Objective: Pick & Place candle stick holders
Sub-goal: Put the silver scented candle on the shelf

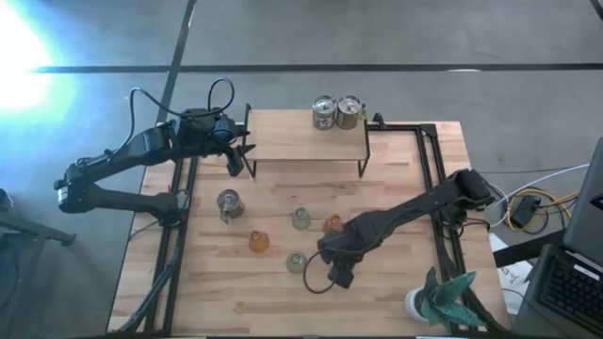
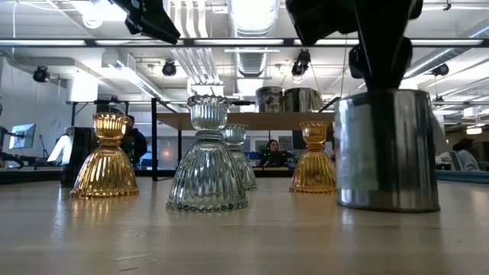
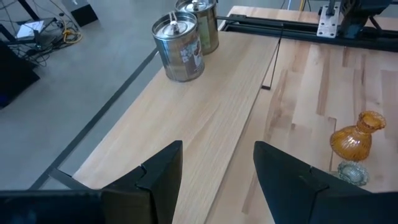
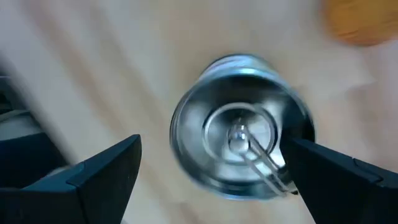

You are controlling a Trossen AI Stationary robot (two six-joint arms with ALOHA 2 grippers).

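Pick step: your right gripper [image 4: 211, 171] hangs wide open above silver holder [image 4: 241, 152]. Next, lower straight, close around it. Left gripper [image 3: 217, 177] waits over shelf [image 3: 205, 106], open, empty.

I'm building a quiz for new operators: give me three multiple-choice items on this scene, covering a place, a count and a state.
1. Where do two silvery cans stand together?
A on the raised shelf
B on the floor
C beside the plant pot

2. How many amber holders are on the table?
A one
B two
C four

3. The right gripper is:
A shut on an amber holder
B open over a silvery can
C shut on a clear holder

Answers: A, the silvery cans top the shelf; B, two amber holders show; B, the right gripper straddles a silvery can, fingers apart.
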